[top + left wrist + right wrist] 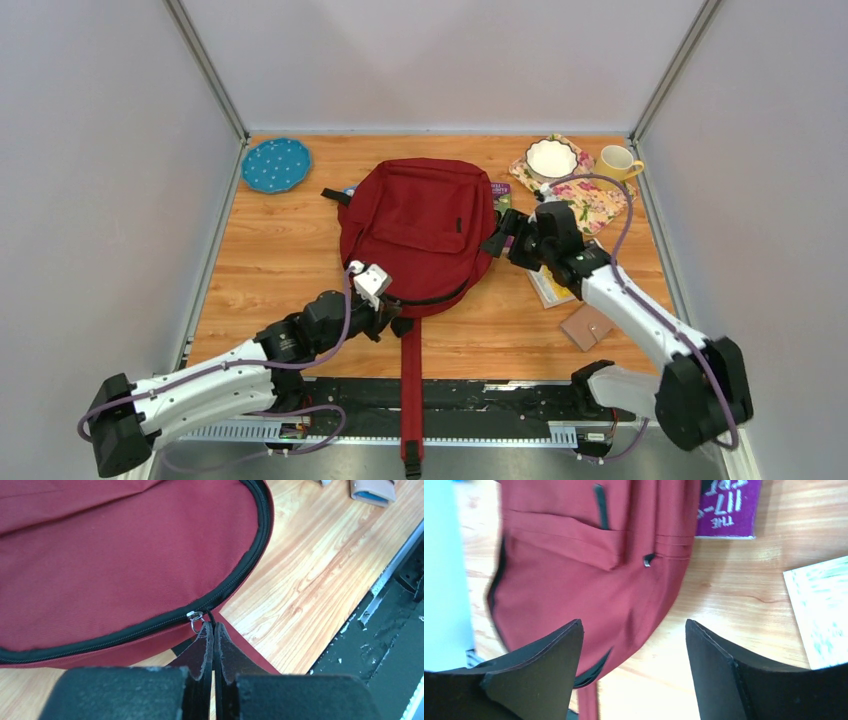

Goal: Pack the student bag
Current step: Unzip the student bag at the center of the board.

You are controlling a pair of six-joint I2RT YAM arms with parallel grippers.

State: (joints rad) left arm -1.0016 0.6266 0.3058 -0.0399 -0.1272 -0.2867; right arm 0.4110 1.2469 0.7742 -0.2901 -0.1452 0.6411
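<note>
A dark red student bag (420,225) lay flat in the centre of the overhead view, its rounded end toward the lower edge. It rested on a wooden table (270,260).

The left gripper (214,628) sat at the bottom centre of the left wrist view. Its two fingers were pressed tight together on the zipper pull (210,617), a short black cord hanging from the silver slider (195,615). The black zipper track (250,565) curved from there up to the upper right of that frame. Whether any of it was already undone could not be told.

The right gripper (634,630) hovered over the bag's right side with its jaws spread wide and nothing between them. A purple book (729,510) lay at the upper right of its view and a book with a printed cover (821,610) at the right edge.

The step in hand looked like unzipping the main compartment so things could go in. To do it well, the left arm would likely need to draw the pull low and in line with the track, following its curve rather than tugging straight out. The cord is thin and could slip from the fingers. The loose fabric would probably bunch or slide with the pull. The free right gripper could pin the bag down near the zipper to give counter-tension.
</note>
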